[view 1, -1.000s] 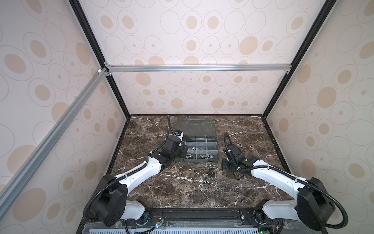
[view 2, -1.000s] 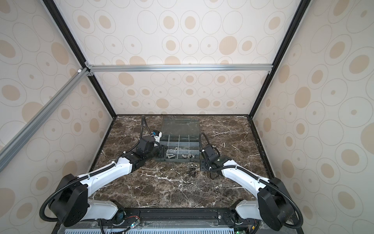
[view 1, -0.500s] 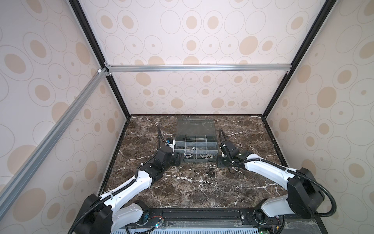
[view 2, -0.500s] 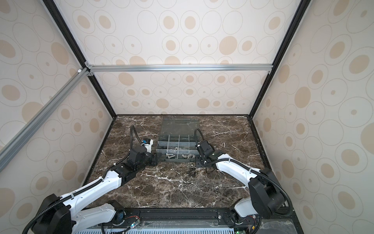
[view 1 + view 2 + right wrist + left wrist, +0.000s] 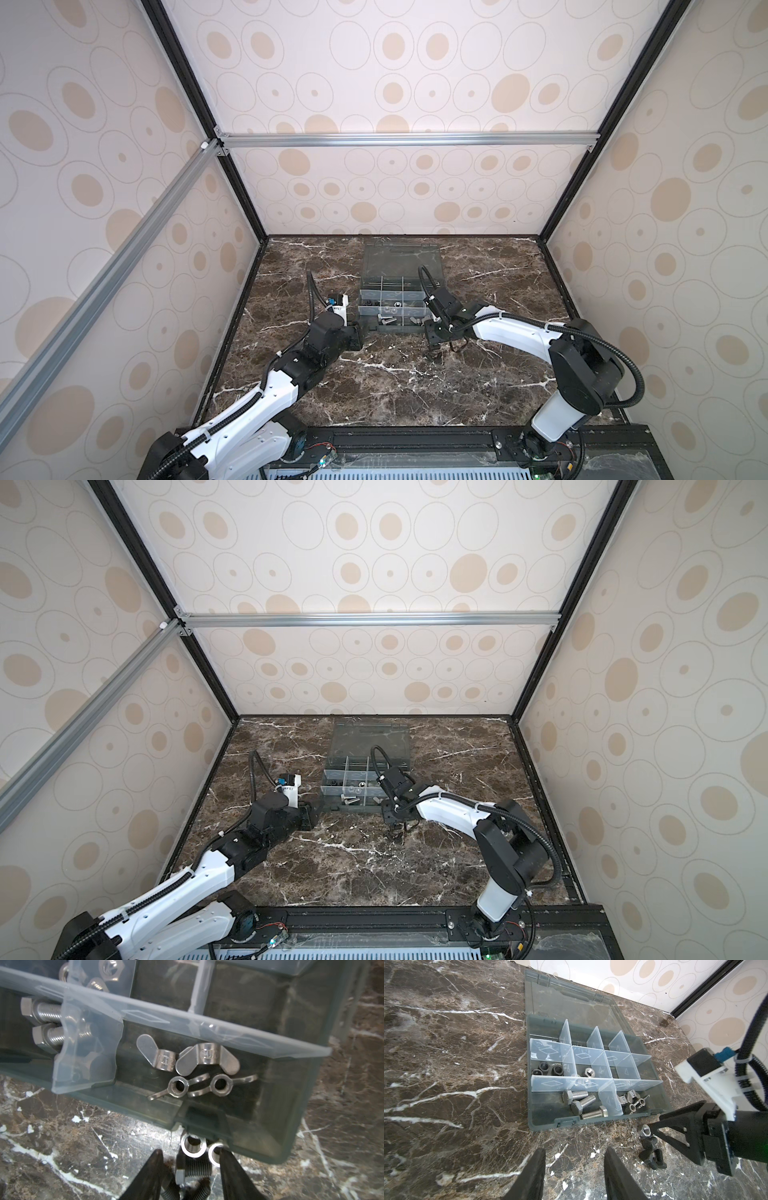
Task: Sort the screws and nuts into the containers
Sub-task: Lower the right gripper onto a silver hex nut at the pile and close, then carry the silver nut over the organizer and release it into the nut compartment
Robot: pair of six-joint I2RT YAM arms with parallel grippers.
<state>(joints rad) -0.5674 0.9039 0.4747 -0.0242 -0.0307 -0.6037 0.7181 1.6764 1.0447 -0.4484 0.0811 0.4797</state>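
The dark grey organizer box [image 5: 392, 309] [image 5: 357, 789] lies open, and its containers [image 5: 591, 1076] hold sorted parts. One near cell has three silver screws [image 5: 581, 1105] [image 5: 47, 1022], the cell beside it wing nuts [image 5: 633, 1101] [image 5: 197, 1059], and a middle cell dark nuts [image 5: 548, 1069]. Loose silver nuts [image 5: 193, 1145] [image 5: 644, 1130] and dark screws [image 5: 195, 1169] [image 5: 652, 1155] lie on the marble at the box's front right corner. My right gripper [image 5: 190, 1159] [image 5: 434, 348] stands open, its fingers straddling this pile. My left gripper [image 5: 574, 1159] [image 5: 365, 329] is open over bare marble at the box's front left corner.
The clear lid [image 5: 571, 1001] lies flat behind the box toward the back wall. Patterned walls with black corner posts [image 5: 548, 224] close in the marble table [image 5: 374, 386]. The right arm's cable [image 5: 426, 278] loops over the box.
My left gripper has drawn back from the box toward the front. My right gripper has shifted left and come down over the loose pile.
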